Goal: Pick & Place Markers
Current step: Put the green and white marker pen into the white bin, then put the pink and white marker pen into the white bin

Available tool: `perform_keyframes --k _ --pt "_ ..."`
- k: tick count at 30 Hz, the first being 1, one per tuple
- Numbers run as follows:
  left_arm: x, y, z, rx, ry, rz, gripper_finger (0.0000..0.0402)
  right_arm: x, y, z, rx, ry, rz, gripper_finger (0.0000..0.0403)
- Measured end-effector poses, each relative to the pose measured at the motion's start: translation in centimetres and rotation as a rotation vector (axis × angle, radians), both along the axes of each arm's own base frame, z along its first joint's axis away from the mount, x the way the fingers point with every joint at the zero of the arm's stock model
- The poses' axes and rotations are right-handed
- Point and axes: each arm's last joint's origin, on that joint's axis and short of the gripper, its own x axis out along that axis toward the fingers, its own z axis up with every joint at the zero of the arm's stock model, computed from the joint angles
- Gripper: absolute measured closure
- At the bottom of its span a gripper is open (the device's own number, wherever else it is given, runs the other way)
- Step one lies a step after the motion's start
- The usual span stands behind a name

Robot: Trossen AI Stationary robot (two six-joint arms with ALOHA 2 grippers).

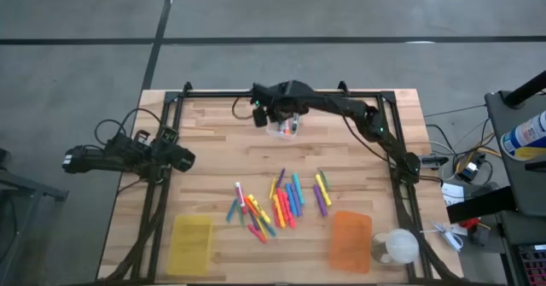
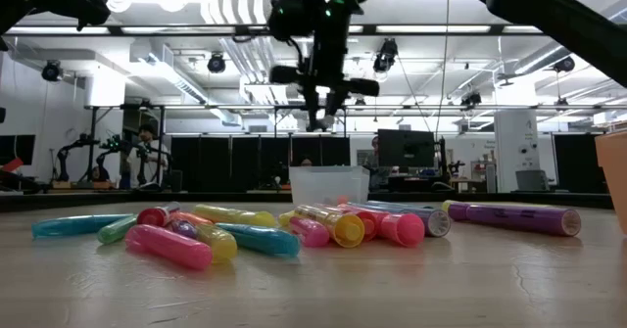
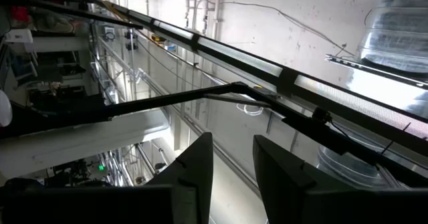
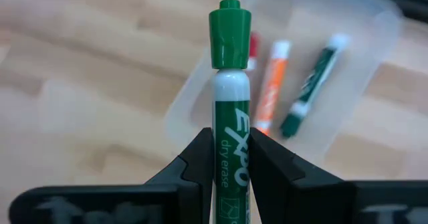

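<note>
Right gripper over clear bin, jaws clamped on a green marker.
Bin holds an orange marker, another green one and a red-tipped one. Remaining markers lie loose on the worktop, well apart from the bin. Left gripper idles above the worktop near its left edge, jaws slightly apart, empty.

green marker | barrel print: "EXPO" | below it: "dry erase"

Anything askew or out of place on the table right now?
Nothing stands out. The right gripper holds a green marker above the clear bin, which already holds markers. The rest lie loose between the yellow bin and orange bin. The left gripper waits aside.
</note>
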Motion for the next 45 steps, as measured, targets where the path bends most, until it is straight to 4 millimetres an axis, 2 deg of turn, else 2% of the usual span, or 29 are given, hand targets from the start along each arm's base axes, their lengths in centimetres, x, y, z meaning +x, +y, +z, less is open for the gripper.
perform_keyframes --k 7,14,22,32,45 --pt "0.0 0.0 0.0 0.000 0.000 0.000 0.0300 -1.6 -4.7 -2.2 0.047 0.024 -0.043 0.0332" --pt "0.0 0.0 0.0 0.009 -0.001 0.008 0.0300 -2.1 -6.6 -4.7 0.091 -0.012 -0.060 0.0331" --pt "0.0 0.0 0.0 0.020 -0.003 0.018 0.0300 -2.6 -7.1 -7.2 0.147 -0.009 -0.067 0.0331" --pt "0.0 0.0 0.0 0.022 -0.003 0.019 0.0300 -2.6 -7.2 -8.0 0.155 -0.019 -0.080 0.0329" --pt "0.0 0.0 0.0 0.029 -0.004 0.023 0.0300 -2.3 -7.3 -7.3 0.157 -0.057 -0.071 0.0248"
